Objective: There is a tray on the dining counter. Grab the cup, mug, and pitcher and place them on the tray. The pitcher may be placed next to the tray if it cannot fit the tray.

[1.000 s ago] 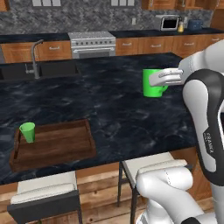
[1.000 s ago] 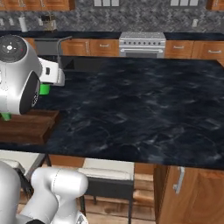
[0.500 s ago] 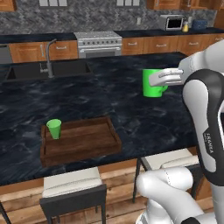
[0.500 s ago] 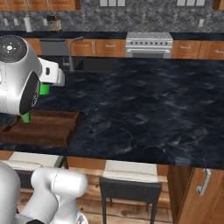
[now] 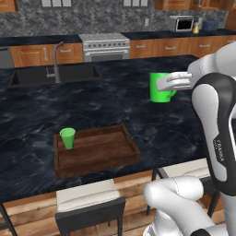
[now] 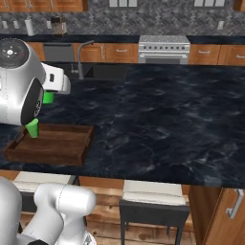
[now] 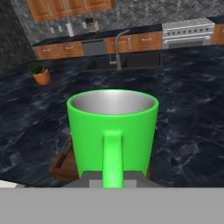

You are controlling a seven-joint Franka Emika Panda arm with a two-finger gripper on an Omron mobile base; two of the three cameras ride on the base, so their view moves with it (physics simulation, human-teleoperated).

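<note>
Carrying step: claw (image 5: 177, 83) clamped nearly shut on the handle of the mug (image 5: 160, 87), held upright in the air over the counter (image 5: 115, 103). Mug interior bare. Below and to the left, the tray (image 5: 99, 150) holding just the cup (image 5: 67, 138), upright in its far corner. Next, probably: swing over the tray's bare boards, lower, release clear of the cup.

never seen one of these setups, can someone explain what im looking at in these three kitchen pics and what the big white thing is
The white thing is a robot arm on a driving base. Two pictures come from cameras behind it, left and right; the third looks out from its hand. Its gripper is shut on the handle of a green mug, carried in the air above the black dining counter. On that counter sits a brown wooden tray with a small green cup standing in one corner. A sink with a faucet is built in farther back.
</note>
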